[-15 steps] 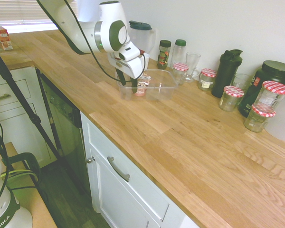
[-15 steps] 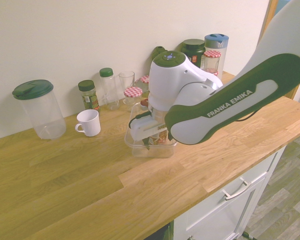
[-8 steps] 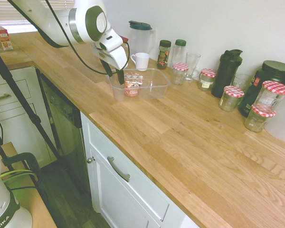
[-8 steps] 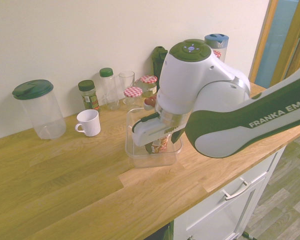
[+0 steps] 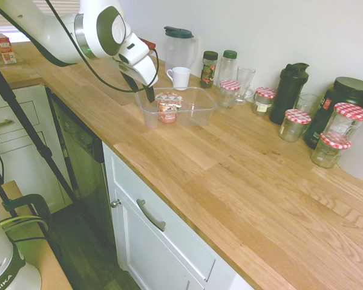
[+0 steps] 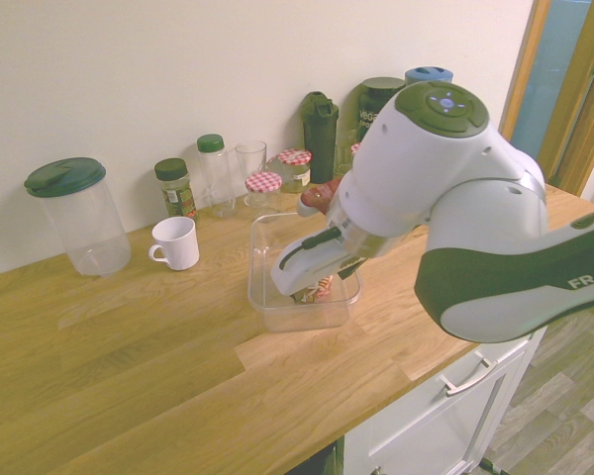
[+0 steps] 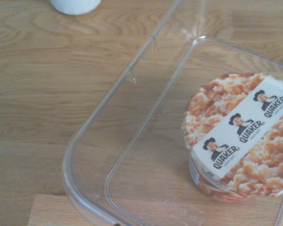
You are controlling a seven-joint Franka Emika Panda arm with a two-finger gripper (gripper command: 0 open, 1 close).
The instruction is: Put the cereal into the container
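The cereal [image 5: 167,107] is a small red and white cup with a printed foil lid. It stands upright inside the container [image 5: 196,112], a clear shallow plastic tub on the wooden counter. The cup is in the tub's left half, apart from the walls. My gripper [image 5: 144,90] hangs open and empty just above the tub's left rim, beside the cup and not touching it. In the second exterior view the arm covers part of the container [image 6: 277,313], and the cereal [image 6: 323,289] peeks out under the hand. The wrist view shows the cereal [image 7: 240,136] lid from above and the container [image 7: 85,155] corner.
A white mug [image 5: 181,77] and a lidded clear pitcher [image 5: 179,45] stand behind the tub by the wall. Spice jars, a glass, jars with red-checked lids [image 5: 230,92] and a black bottle [image 5: 289,90] line the wall to the right. The counter's front edge runs close by.
The gripper has lifted out of the tub and drawn back to the left in the first exterior view. The cereal stays standing in the tub.
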